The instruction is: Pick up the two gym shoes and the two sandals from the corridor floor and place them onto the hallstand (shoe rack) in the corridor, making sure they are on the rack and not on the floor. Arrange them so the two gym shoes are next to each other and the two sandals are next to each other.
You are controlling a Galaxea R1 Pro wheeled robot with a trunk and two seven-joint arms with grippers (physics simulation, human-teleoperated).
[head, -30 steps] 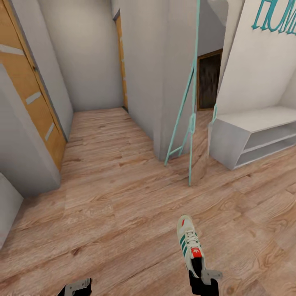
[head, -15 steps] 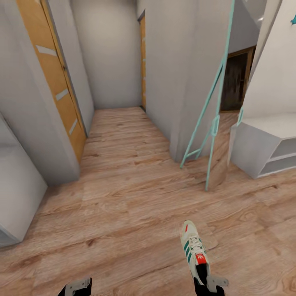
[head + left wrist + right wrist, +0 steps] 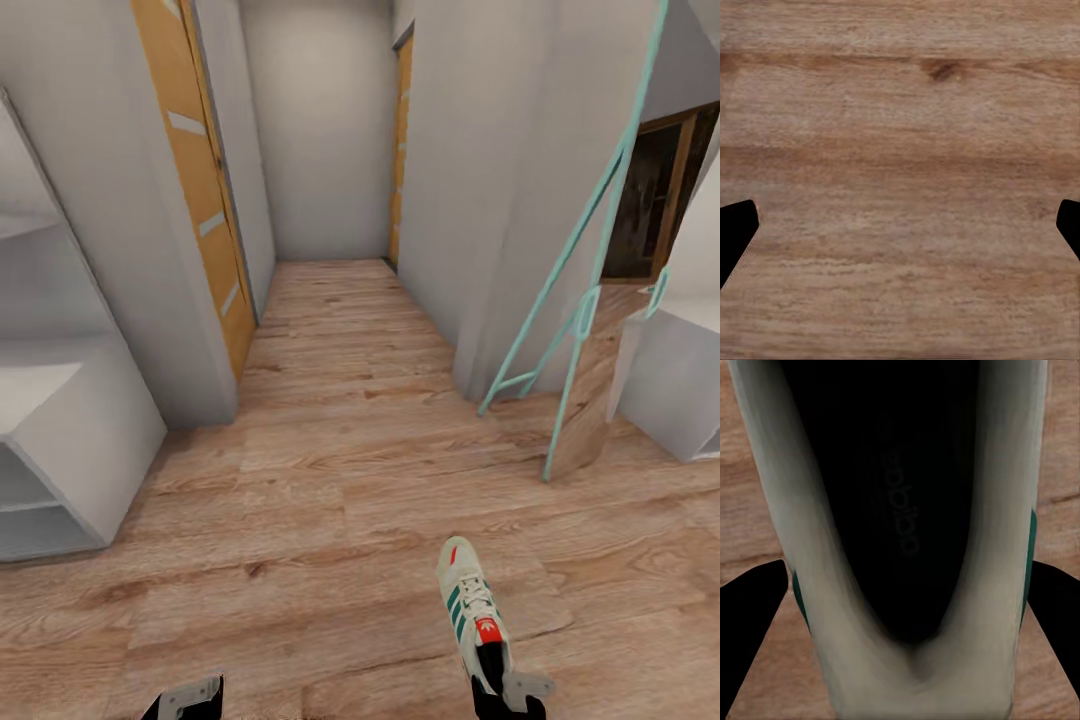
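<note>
Right fingers (image 3: 754,592) pinch one gym shoe (image 3: 467,610) by its heel, toe pointing ahead; left gripper (image 3: 900,225) hangs spread over bare corridor floor (image 3: 330,440). Racking looks not yet begun.

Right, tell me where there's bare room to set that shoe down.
The bench top of the pale unit at the left edge is bare, as is the shelf above it. The floor between that unit and the teal frame lies open. The right gripper holds the gym shoe; the left gripper has bare planks beneath.
</note>
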